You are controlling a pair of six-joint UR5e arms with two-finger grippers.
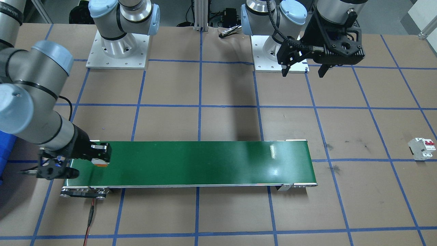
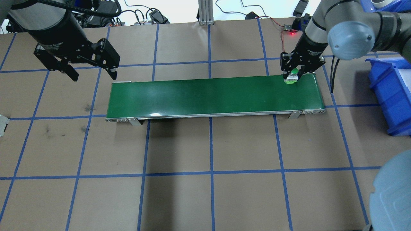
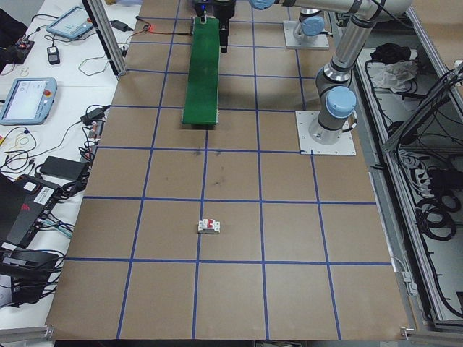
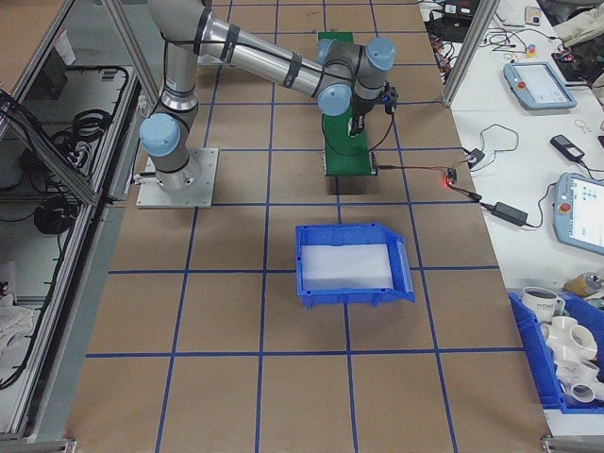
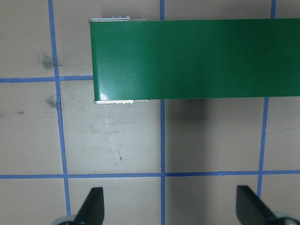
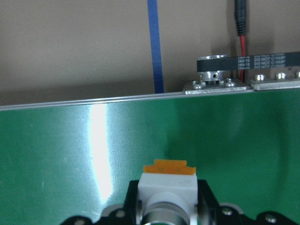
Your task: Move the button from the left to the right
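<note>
The button (image 2: 291,78), with a green cap, white body and orange base, is at the right end of the green conveyor belt (image 2: 208,96). My right gripper (image 2: 291,74) is shut on it from above. The right wrist view shows the button's (image 6: 168,183) white body and orange base between the fingers, over the belt (image 6: 56,159). I cannot tell whether it touches the belt. In the front-facing view the right gripper (image 1: 100,158) is at the belt's (image 1: 205,164) left end. My left gripper (image 2: 94,77) hangs open and empty beyond the belt's other end, as the left gripper (image 5: 168,201) view confirms.
A white circuit breaker with red toggles (image 1: 422,148) lies on the table well past the belt's left-arm end. A blue bin (image 2: 390,93) stands on the table beside the right arm. A red-black cable (image 1: 89,218) runs from the conveyor's motor end.
</note>
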